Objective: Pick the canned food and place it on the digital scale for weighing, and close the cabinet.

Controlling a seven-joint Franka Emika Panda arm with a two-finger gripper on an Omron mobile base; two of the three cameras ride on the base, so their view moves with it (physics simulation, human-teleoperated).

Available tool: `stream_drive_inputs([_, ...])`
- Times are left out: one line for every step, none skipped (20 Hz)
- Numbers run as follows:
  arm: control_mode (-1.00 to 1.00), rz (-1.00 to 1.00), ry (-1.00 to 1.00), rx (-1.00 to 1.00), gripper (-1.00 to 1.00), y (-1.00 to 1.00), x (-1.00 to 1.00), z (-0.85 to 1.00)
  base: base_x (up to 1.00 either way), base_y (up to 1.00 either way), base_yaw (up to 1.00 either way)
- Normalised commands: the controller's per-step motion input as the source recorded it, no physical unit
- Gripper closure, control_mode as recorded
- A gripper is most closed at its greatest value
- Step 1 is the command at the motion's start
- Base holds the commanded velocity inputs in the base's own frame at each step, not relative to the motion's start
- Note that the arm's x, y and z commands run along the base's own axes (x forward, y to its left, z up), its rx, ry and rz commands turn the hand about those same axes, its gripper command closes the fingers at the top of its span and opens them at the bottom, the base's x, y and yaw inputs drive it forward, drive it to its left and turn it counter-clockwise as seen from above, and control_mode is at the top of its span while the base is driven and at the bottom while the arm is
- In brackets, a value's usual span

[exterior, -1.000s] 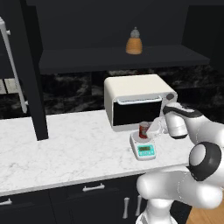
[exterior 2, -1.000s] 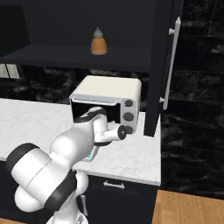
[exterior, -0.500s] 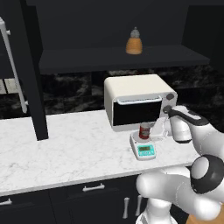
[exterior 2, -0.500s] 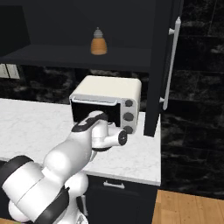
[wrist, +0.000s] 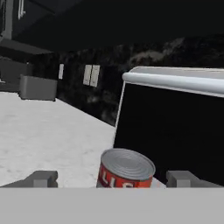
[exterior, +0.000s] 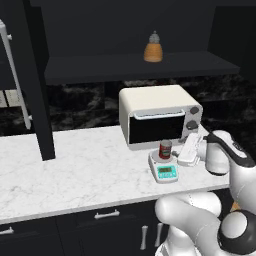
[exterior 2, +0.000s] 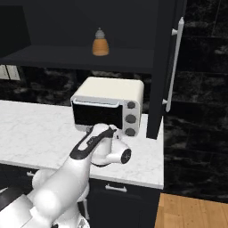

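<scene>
The red canned food [exterior: 165, 149] stands upright on the digital scale [exterior: 164, 170], just in front of the toaster oven. My gripper [exterior: 177, 153] is right of the can at its height, open, with nothing held. In the hand view the can [wrist: 126, 169] sits between the two fingertips [wrist: 41, 178], with a gap on each side. The cabinet above the counter stands open: its left door [exterior: 35, 85] swings out with a long silver handle [exterior: 15, 75], and its right door [exterior 2: 162, 67] juts out too.
A cream toaster oven [exterior: 157, 115] stands close behind the scale. On the open cabinet's shelf sits an orange bottle [exterior: 153, 49]. The white marble counter [exterior: 75, 170] stretches left of the scale. My arm [exterior 2: 95, 147] hides the scale in the right base view.
My gripper has opened and let go of the can, which now stands alone on the scale. The hand has drawn back a little to the right.
</scene>
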Motion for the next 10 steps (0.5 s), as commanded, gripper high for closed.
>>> stream_drive_inputs([-1.00, -0.02, -0.27, 0.16, -1.00, -0.85, -0.53, 0.42, 0.00, 0.00, 0.00])
stream_drive_inputs([-1.00, 0.00, -0.29, 0.18, -1.00, -0.91, -0.57, 0.49, 0.00, 0.00, 0.00])
stream_drive_inputs([-1.00, -0.01, -0.34, 0.21, -1.00, -0.99, -0.63, 0.59, 0.00, 0.00, 0.00])
stream_drive_inputs([-1.00, 0.00, -0.31, 0.30, -1.00, -1.00, -0.66, 0.63, 0.00, 0.00, 0.00])
stream_drive_inputs([-1.00, 0.00, -0.31, 0.33, -1.00, -1.00, -0.69, 0.63, 0.00, 0.00, 0.00])
stream_drive_inputs([-1.00, 0.00, -0.32, 0.35, -1.00, -1.00, -0.71, 0.61, 0.00, 0.00, 0.00])
stream_drive_inputs([-1.00, 0.00, -0.38, 0.33, -1.00, -1.00, -0.76, 0.64, 0.00, 0.00, 0.00])
stream_drive_inputs([-1.00, 0.03, -0.39, 0.31, -1.00, -1.00, -0.78, 0.59, 0.00, 0.00, 0.00])
stream_drive_inputs([-1.00, 0.03, -0.42, 0.31, -1.00, -1.00, -0.88, 0.64, 0.00, 0.00, 0.00])
stream_drive_inputs([-1.00, 0.06, -0.43, 0.30, -1.00, -1.00, -0.95, 0.76, 0.00, 0.00, 0.00])
